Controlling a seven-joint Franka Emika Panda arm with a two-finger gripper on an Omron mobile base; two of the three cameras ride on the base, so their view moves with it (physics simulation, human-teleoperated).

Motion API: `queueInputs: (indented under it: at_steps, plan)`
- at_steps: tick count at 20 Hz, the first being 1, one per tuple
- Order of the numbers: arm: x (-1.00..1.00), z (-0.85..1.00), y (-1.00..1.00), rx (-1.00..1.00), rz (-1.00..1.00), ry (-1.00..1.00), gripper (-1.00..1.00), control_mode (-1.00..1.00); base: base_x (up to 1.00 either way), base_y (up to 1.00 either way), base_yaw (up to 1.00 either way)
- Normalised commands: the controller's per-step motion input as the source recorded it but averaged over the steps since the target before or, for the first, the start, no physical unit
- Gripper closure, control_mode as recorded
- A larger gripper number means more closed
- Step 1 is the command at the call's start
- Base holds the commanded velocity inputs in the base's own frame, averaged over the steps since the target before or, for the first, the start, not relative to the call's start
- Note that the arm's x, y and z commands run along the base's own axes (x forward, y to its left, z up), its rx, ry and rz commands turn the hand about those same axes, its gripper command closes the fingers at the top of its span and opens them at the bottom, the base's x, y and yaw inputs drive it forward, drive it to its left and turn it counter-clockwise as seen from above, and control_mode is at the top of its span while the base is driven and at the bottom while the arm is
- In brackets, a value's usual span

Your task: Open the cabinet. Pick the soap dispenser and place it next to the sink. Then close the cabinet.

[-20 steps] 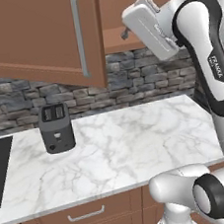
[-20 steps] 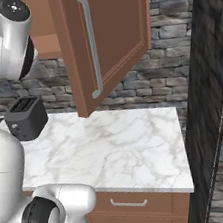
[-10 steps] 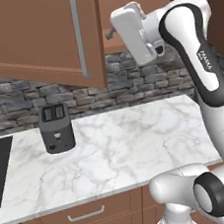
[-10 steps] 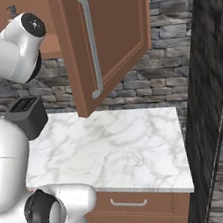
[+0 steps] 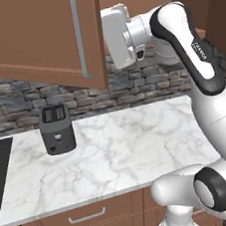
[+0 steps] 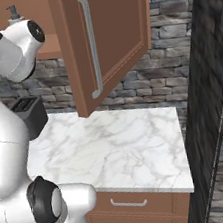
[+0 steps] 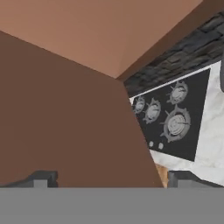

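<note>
The cabinet (image 5: pixel 40 38) stood with two doors swung out over the worktop (image 5: pixel 119 149), a long silver handle (image 5: pixel 79 31) running down each door's outer face. In the right base view the right-hand door (image 6: pixel 105 38) hung open at an angle, its bar handle (image 6: pixel 91 40) facing the camera.

The arm reached up and across, and its white hand sat just behind the free edge of the left door, at the height of the cabinet's lower shelf. In the hand view the tool (image 7: pixel 109 179) stood spread wide, with one dark fingertip (image 7: pixel 41 178) low at the left and the other low at the right, and nothing between them. Plain brown wood of the cabinet (image 7: pixel 65 122) lay close in front of it. Past that wood, a black hob (image 7: pixel 173 118) with round burners lay on the marble worktop (image 7: pixel 214 131) far below.

The soap dispenser (image 6: pixel 14 13) stood upright on the shelf inside the cabinet (only its dark pump top and a little of its neck showed above the arm's shoulder joint in the right base view). Nothing touched it.

A dark toaster (image 5: pixel 56 128) stood on the worktop near the stone back wall, below the left door. In the right base view the toaster (image 6: pixel 30 115) was partly hidden behind the arm. Drawers (image 5: pixel 87 217) with short handles ran under the worktop's front edge.
</note>
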Motion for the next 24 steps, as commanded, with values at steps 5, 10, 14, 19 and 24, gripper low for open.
queueInputs:
  at_steps: [5,10,14,19,24]
  plan:
    - [-0.55,0.10,0.45,0.00,0.08,-0.01,-1.00,-1.00,0.00,0.00,0.00]
    - [-0.81,0.04,0.51,0.00,0.10,-0.06,-1.00,-1.00,0.00,0.00,0.00]
    - [-0.57,0.00,0.56,0.00,0.09,-0.07,-1.00,-1.00,0.00,0.00,0.00]
    - [-0.05,0.00,0.33,0.00,0.04,-0.01,-1.00,-1.00,0.00,0.00,0.00]
    - [0.00,0.00,0.07,-0.01,0.00,-0.03,-1.00,-1.00,0.00,0.00,0.00]
